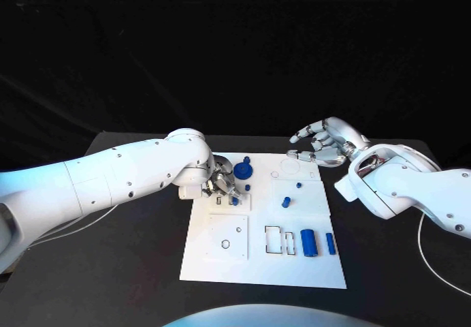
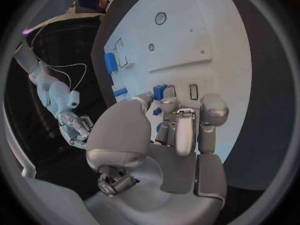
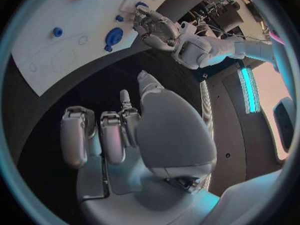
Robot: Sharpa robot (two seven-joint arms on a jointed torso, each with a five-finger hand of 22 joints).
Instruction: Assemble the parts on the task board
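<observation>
The left hand (image 1: 222, 184) is bending over the task board (image 1: 263, 272) near its left edge, fingers closing on what looks like a small blue part (image 2: 160, 91), probably to seat it there. The right hand (image 1: 320, 143) is hovering off the board's far right corner, fingers curled and holding nothing, keeping clear.

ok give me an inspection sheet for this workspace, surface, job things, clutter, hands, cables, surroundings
Surface: black table with the white task board in the middle.
Job's things: blue parts on the board: a large cylinder and a slimmer piece beside it toward the robot, a small peg mid-board, a round gear-like part at the far end.
Clutter: nothing seen.
Hands: left hand is down on the board's far left area, fingertips at a small blue part; whether it grips cannot be told. Right hand hovers above the far right corner, fingers apart, holding nothing.
Cables: a white cable on the table at the right, another at the left.
Surroundings: black backdrop.
</observation>
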